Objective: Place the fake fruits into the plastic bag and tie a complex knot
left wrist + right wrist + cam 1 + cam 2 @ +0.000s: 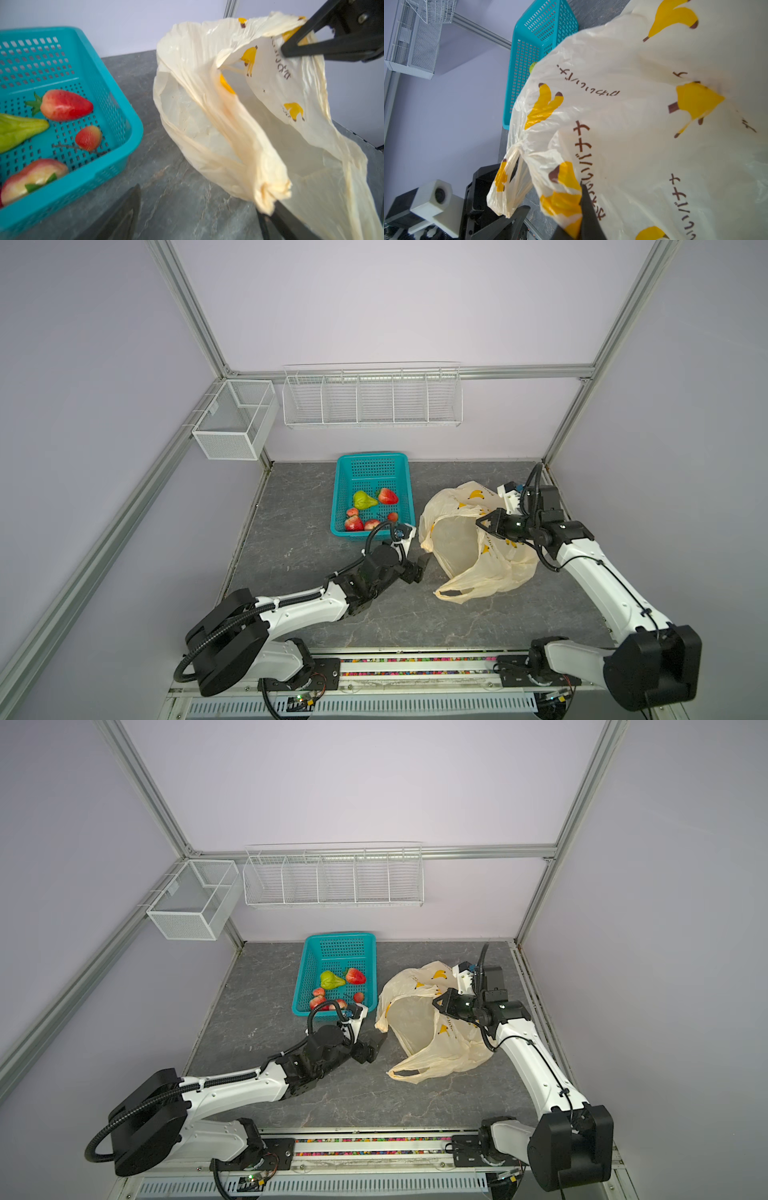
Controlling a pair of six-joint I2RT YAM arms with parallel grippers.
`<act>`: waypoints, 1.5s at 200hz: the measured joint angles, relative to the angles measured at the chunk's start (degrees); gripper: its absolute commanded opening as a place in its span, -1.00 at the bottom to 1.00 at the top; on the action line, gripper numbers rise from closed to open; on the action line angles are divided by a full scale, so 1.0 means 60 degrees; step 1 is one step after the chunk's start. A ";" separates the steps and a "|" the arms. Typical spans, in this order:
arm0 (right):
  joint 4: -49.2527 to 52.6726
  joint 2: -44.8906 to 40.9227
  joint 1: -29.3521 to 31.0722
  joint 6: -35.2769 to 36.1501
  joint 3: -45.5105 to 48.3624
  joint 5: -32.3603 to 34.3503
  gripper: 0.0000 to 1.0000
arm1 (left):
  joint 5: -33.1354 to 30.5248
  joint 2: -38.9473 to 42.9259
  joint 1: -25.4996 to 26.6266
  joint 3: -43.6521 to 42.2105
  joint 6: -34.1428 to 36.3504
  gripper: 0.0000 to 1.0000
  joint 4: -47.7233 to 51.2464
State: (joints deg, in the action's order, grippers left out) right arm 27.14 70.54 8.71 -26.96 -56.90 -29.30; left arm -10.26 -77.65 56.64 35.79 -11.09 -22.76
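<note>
I'm pinching the bag (pixel 457 547) rim in my right hand (pixel 480 524), center-right of frame. My left hand (pixel 418 568) is hovering beside it, fingers spread, gripping nothing. The fruits (pixel 365 502) are sitting in the basket (pixel 371 456).

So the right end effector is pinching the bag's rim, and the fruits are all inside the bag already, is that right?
Not quite. The fruits lie in the teal basket, not the bag, as a top view shows. The right end effector does pinch the rim.
</note>
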 measured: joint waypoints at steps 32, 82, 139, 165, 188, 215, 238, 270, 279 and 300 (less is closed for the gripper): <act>0.0204 0.0022 0.0000 0.0335 -0.0036 -0.0255 -0.84 | 0.0025 -0.0794 0.0000 0.0882 0.0543 0.62 -0.0386; 0.1504 0.0295 0.0000 0.2007 -0.0849 -0.0215 -0.84 | -0.0466 -0.1723 0.0000 0.1945 0.1461 0.19 -0.0259; 0.2018 0.0291 0.0000 0.2645 -0.1089 0.0229 -0.84 | -0.0616 -0.1727 0.0018 0.2244 0.1424 0.60 0.1093; 0.2007 0.0291 0.0000 0.2619 -0.1089 0.0240 -0.84 | -0.0714 -0.1504 0.0200 0.2157 0.1359 0.64 0.1566; 0.2004 0.0291 0.0000 0.2572 -0.1089 0.0335 -0.84 | -0.0852 -0.1395 0.0419 0.2073 0.1362 0.64 0.2040; 0.1993 0.0291 0.0000 0.2565 -0.1089 0.0404 -0.84 | -0.1206 -0.1399 0.0710 0.1934 0.1453 0.35 0.2426; 0.1960 0.0291 0.0015 0.2685 -0.1086 0.0495 -0.77 | -0.1526 -0.1417 0.0798 0.1912 0.1515 -0.32 0.2532; 0.2087 0.0291 0.0339 0.3370 -0.1100 0.1606 -0.64 | -0.1435 -0.1341 0.0787 0.2175 0.1355 -1.00 0.2820; 0.2153 0.0291 0.0565 0.3592 -0.1115 0.2116 -0.57 | -0.1213 -0.1173 0.0787 0.2342 0.1231 -1.00 0.3082; 0.2175 0.0288 0.1286 0.4040 -0.1122 0.3450 -0.46 | -0.0339 -0.0488 0.0787 0.3034 0.0823 -1.00 0.3789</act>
State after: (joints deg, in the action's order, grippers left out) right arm 40.18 72.27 16.43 -2.72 -63.64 -8.60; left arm -12.29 -80.58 61.36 54.00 -6.15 -0.03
